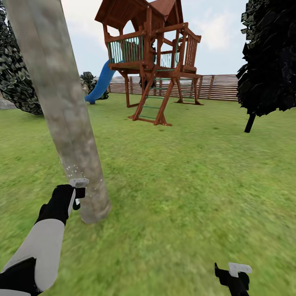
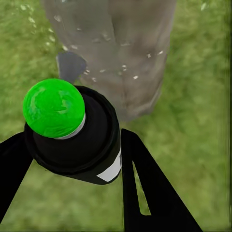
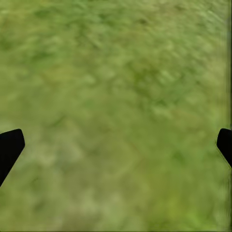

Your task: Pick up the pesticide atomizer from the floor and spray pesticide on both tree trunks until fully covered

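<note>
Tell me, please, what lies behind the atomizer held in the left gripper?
Behind the pesticide atomizer stands the tree trunk, flecked with pale specks, on grass. The bottle covers part of the trunk's base.

Pale grey-brown mottled tree trunk point(image 1: 61, 107): top cut off by the head view's upper edge; crown unseen. Small dark atomizer bottle point(image 2: 77, 140) in the left wrist view: green-tipped, lower body hidden between the black fingers point(image 2: 145, 188). Right gripper point(image 1: 235, 277): cut by the head view's bottom edge. Green lawn point(image 3: 116, 96): blurred in the right wrist view. Dark jagged foliage point(image 1: 269, 57): clipped at the right edge.
</note>
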`<state>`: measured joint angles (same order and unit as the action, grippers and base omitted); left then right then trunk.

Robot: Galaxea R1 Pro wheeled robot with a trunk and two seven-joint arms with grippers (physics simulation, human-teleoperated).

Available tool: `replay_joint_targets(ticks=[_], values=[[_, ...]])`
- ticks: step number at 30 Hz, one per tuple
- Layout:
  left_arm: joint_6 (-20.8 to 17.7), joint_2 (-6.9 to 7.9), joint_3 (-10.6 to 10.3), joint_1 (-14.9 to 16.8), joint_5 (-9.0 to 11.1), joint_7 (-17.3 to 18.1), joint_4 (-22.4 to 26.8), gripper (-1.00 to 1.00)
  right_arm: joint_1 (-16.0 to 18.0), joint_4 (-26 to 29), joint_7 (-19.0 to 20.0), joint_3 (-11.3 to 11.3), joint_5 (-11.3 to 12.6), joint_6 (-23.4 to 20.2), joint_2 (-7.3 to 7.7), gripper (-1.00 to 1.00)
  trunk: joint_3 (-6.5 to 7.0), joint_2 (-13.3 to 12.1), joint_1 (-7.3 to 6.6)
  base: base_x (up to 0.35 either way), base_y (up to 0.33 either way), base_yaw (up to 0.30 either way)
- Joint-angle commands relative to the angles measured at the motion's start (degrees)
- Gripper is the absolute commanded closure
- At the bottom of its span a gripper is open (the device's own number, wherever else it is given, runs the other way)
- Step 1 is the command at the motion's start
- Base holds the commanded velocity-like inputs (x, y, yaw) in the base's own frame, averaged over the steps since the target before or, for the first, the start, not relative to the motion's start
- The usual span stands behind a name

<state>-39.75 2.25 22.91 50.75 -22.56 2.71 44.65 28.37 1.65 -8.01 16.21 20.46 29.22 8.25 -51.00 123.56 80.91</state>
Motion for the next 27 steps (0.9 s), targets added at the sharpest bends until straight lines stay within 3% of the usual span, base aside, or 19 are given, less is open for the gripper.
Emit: replay_joint_targets(ticks=[1, 7, 11, 27], values=[[-0.2, 0.0, 0.1, 0.0, -0.4, 0.3, 0.1, 1.0, 0.0, 0.0, -0.2, 0.5, 0.3, 0.0, 0.01, -1.0, -0.05, 0.0, 0.0, 0.081, -0.268, 0.0], [-0.2, 0.44, 0.2, -0.8, -0.6, 0.3, 0.1, 1.0, 0.0, 0.0, -0.3, 0.5, 0.3, 0.0, -0.07, -1.0, -0.05, 0.0, 0.0, 0.081, -0.268, 0.076], [-0.2, 1.28, 0.6, -3.5, -2.7, 0.2, 0.2, 1.0, 0.0, 0.0, -0.2, 0.5, 0.3, 0.0, -0.08, -1.0, -0.05, 0.0, 0.0, 0.093, -0.268, 0.268], [-0.2, 1.42, 0.5, -3.6, -2.7, 0.2, 0.9, 1.0, 0.0, 0.0, -0.3, 0.5, 0.3, 0.0, -0.15, -1.0, -0.05, 0.0, 0.0, 0.142, -0.24, 0.08]])
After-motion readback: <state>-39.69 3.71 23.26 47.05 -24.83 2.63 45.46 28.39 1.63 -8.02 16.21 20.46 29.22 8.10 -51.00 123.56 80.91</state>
